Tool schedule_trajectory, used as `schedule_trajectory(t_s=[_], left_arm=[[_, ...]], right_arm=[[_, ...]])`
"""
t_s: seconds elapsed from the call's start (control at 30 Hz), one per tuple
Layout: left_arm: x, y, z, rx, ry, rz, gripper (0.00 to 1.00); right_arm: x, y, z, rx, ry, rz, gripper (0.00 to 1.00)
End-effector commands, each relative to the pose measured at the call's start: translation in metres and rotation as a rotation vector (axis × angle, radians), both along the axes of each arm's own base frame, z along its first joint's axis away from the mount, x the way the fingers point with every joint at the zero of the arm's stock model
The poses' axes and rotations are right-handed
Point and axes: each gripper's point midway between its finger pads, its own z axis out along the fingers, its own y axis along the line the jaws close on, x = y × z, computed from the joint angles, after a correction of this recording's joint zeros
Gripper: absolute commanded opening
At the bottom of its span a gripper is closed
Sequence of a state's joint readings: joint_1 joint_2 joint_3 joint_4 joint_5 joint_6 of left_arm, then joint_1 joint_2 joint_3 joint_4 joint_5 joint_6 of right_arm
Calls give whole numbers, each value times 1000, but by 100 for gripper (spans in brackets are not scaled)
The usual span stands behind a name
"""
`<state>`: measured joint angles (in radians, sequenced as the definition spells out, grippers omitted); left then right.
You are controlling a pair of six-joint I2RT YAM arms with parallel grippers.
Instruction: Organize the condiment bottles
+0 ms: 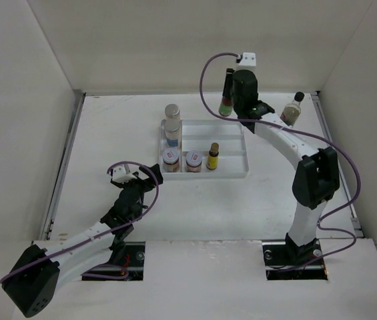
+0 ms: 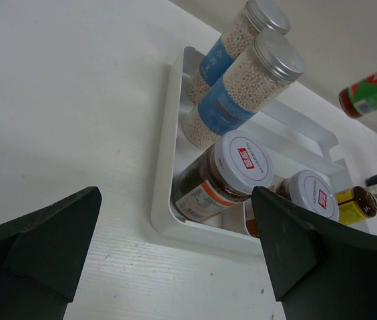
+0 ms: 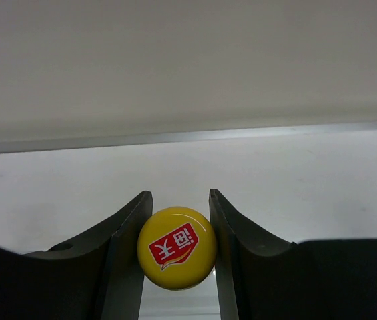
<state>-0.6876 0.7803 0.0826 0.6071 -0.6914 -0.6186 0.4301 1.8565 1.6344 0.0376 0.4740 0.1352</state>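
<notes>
A red sauce bottle with a yellow cap is held in the air behind the white divided tray, with my right gripper shut on it from the side. In the tray are two tall grey-lidded jars, two short jars and a tiny yellow bottle. A pale black-capped bottle stands at the back right. My left gripper is open and holds nothing, just left of the tray's near corner.
White walls enclose the table on the left, back and right. The tray's right-hand side holds nothing at the back. The right arm's purple cable loops above the tray's far side.
</notes>
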Motion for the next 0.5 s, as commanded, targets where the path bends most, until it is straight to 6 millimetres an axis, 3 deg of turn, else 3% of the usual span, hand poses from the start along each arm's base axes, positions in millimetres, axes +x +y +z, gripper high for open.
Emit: schedule_trajectory(t_s=[0.0,0.2,0.47], left_arm=[[2,3,11,-50,-46,18,99],[2,5,11,-52,-47,24,99],[2,5,9,-51,-41,24,99]], right_arm=[[0,42,95,123,-243,90,26],[9,102,83,161,-235,182,26],[12,142,48,164,-188,238,26]])
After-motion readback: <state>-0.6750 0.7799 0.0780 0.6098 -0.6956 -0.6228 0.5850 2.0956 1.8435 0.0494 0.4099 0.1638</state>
